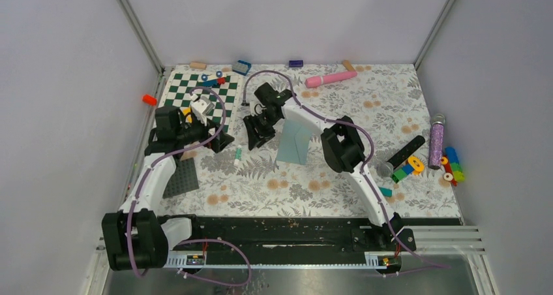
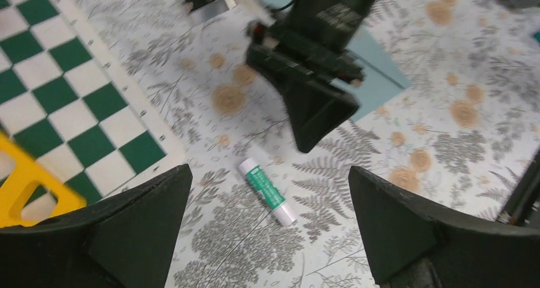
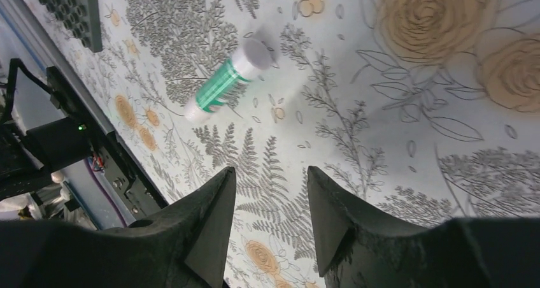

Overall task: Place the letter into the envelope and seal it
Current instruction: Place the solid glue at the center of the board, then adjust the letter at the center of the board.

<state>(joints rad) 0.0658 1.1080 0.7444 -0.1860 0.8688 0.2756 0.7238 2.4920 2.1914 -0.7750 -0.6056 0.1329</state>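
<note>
Nearby, glue stick [image 3: 226,84] beside right gripper [image 3: 270,180], envelope [image 1: 293,150] seemingly part-hidden.

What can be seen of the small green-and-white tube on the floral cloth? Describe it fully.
The tube looks like a plastic glue stick, with a green printed middle and white ends. It lies flat on its side on the floral cloth, between the chequered board and the envelope. Nothing touches it.

the right gripper [image 2: 314,127] is blurred and covers part of the envelope [image 2: 379,78]; the plate [image 3: 67,9] is cut off at the edge.
</note>
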